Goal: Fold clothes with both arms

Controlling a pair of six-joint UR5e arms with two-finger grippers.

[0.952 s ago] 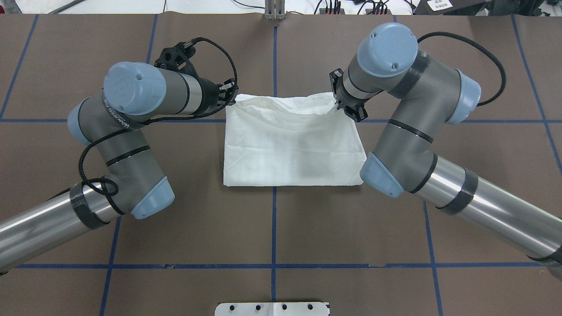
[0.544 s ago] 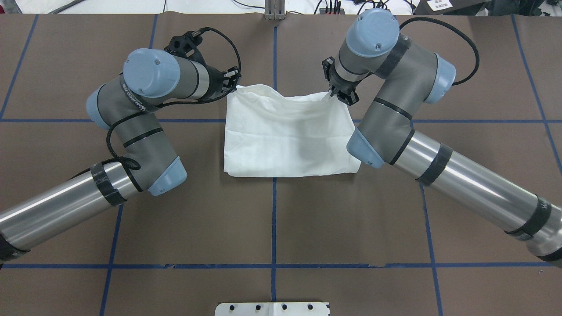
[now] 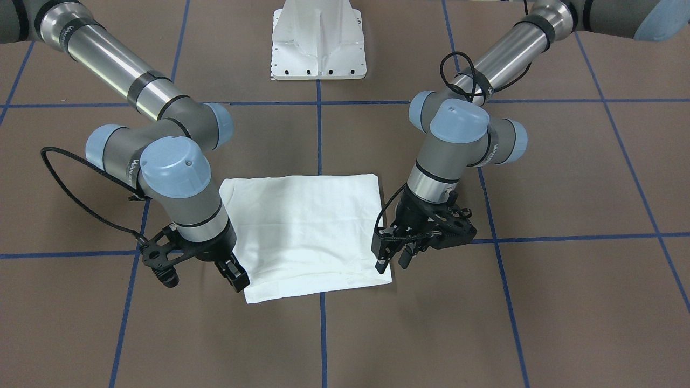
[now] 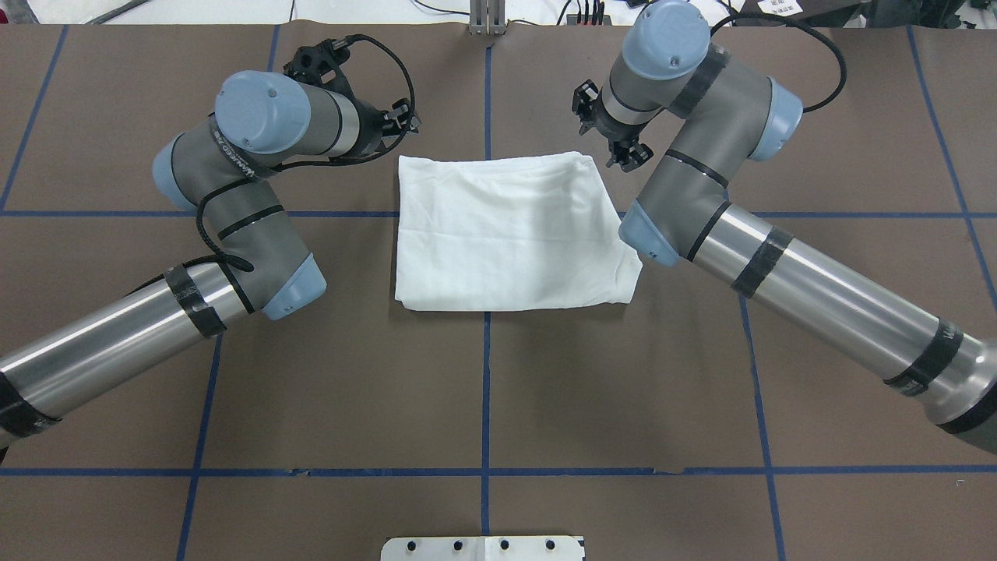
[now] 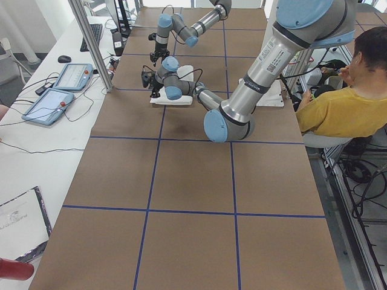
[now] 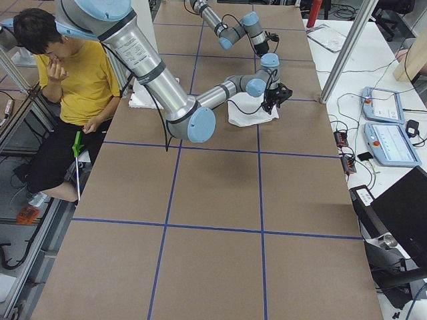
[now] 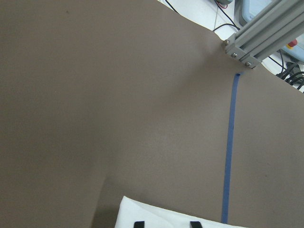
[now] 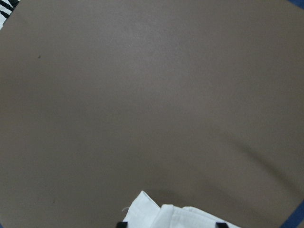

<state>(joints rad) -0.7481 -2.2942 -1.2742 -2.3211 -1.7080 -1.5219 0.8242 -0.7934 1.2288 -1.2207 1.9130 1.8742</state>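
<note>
Two grippers stand nearest in the front-facing view, one at each near corner of the white T-shirt (image 3: 304, 226).

The right gripper (image 3: 237, 277) has its fingers spread and holds nothing. Its wrist camera shows the two fingertips (image 8: 122, 224) set wide apart above a corner of the cloth.

The left gripper (image 3: 392, 260) is likewise parted and empty. Its fingertips (image 7: 138, 224) sit over the shirt's edge. Contact with the fabric cannot be confirmed for either gripper.

Behind them, the T-shirt lies flat as a folded, roughly rectangular pad on the brown table (image 4: 350, 374). It lies over a crossing of the blue tape lines (image 4: 486, 389). Light creases run along the edge nearest the grippers. No print, collar or label can be seen.

Farther back, both arms bend at the elbow on either side of the garment. The white pedestal base (image 3: 319, 40) stands beyond, in line with the shirt.
</note>
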